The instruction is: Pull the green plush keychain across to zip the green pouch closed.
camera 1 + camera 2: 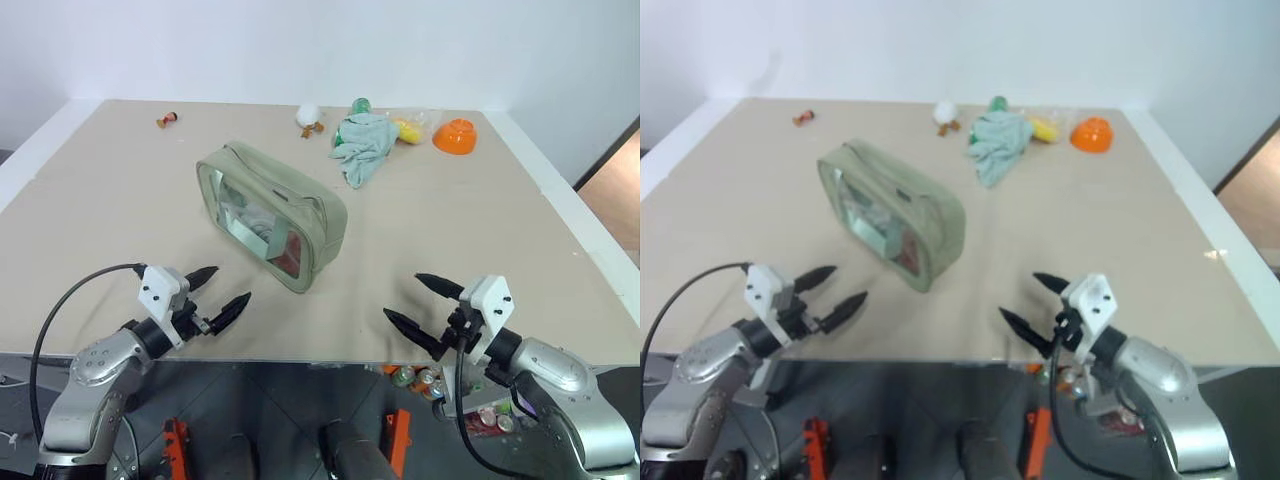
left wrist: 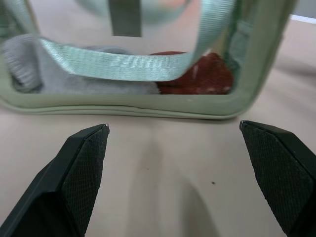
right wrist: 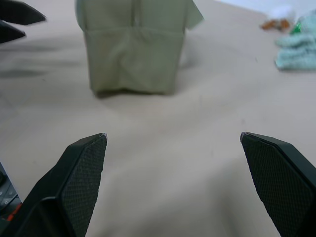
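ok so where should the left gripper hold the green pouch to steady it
Judging by its pose, pinch the near end of the green pouch from the robot's left; the open left gripper already faces that clear side panel, and the webbing handle offers a graspable strap.

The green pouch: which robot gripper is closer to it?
Left. The left gripper sits open just in front of the green pouch, facing its clear side. The right gripper, also open, is farther off beyond the pouch's end.
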You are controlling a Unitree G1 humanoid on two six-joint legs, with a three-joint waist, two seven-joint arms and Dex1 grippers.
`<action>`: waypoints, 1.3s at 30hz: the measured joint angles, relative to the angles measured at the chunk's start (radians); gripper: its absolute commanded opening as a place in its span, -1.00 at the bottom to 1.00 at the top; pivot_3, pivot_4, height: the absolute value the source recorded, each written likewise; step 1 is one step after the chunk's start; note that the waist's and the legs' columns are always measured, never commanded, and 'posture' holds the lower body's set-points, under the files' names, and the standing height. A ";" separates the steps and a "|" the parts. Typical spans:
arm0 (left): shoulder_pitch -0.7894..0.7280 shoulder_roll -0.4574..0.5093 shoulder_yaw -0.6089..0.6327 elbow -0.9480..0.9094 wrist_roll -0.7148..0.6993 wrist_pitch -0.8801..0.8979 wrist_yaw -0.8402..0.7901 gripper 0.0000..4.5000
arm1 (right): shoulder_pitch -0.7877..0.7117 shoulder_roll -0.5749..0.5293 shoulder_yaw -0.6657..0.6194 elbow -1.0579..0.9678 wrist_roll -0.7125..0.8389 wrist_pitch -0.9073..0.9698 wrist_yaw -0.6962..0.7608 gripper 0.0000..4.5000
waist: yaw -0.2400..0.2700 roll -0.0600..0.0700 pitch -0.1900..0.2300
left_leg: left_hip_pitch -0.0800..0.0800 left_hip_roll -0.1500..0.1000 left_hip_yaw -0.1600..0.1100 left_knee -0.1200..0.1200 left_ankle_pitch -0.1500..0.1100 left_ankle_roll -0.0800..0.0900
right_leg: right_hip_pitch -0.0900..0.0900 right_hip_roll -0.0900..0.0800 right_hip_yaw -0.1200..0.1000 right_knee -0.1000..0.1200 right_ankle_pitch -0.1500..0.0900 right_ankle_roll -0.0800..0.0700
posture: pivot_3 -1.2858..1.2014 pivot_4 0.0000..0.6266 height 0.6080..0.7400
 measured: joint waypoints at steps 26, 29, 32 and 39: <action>-0.067 0.046 0.010 0.066 -0.022 0.001 -0.048 1.00 | -0.532 0.196 0.324 -0.131 0.070 0.549 -0.415 0.82 | 0.003 0.000 0.000 | -0.006 0.001 -0.006 -0.001 0.000 0.000 | -0.003 0.000 -0.006 0.000 0.000 0.001 | 0.03 -0.52 1.00; -0.070 0.046 0.010 0.066 -0.022 0.001 -0.046 1.00 | -0.539 0.227 0.339 -0.109 0.051 0.549 -0.429 0.52 | 0.003 0.000 0.000 | -0.006 0.001 -0.007 -0.001 0.000 0.000 | -0.002 0.000 -0.008 0.000 0.000 0.001 | 0.03 -0.52 1.00; -0.071 0.046 0.009 0.066 -0.021 0.001 -0.046 1.00 | -0.540 0.245 0.344 -0.093 0.029 0.547 -0.437 0.08 | 0.003 0.000 0.000 | -0.007 0.001 -0.008 -0.001 0.000 0.000 | -0.003 -0.001 -0.008 0.000 0.000 0.001 | 0.03 -0.52 1.00; -0.079 0.045 0.007 0.069 -0.012 0.000 -0.045 1.00 | -0.557 0.251 0.343 -0.080 0.004 0.544 -0.422 -0.97 | 0.003 0.000 0.000 | -0.007 0.001 -0.009 -0.001 0.000 0.000 | -0.002 0.000 -0.010 0.000 0.000 0.001 | 0.03 -0.52 1.00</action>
